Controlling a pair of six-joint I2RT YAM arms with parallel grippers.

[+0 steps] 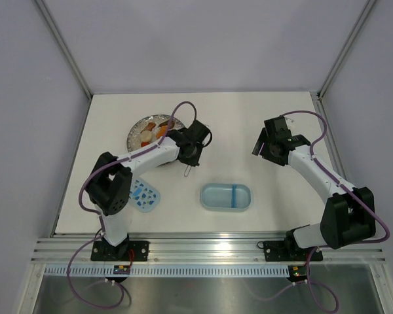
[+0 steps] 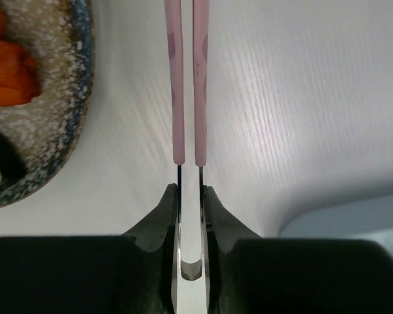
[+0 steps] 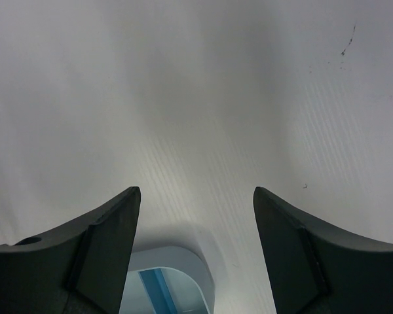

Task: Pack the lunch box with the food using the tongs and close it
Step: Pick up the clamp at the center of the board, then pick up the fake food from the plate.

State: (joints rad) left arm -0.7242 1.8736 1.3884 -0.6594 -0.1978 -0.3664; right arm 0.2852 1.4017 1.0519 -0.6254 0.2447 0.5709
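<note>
Status: early stage. L gripper (image 2: 189,190) pinches the slender pale pink tongs (image 2: 177,98) near their joined metal end. Jaws are narrow and both tong arms are pressed close. Tips point away over the white table (image 2: 295,98), just beside the round grey speckled plate (image 1: 132,135). We can't tell if the tongs are off the surface.

Small orange, red and white food pieces (image 1: 158,129) sit on the plate; none packed yet.

The pale translucent blue oblong plastic lunch box (image 1: 214,197), w/ centre divider, lies open and looks empty, betw. the arms. Its flecked light-blue lid (image 1: 147,195) lies well apart, by the L arm.

R gripper (image 3: 195,191) hovers wide, holding nothing, near the box.

Left, in our judgement: every food transfer, then lid on.
</note>
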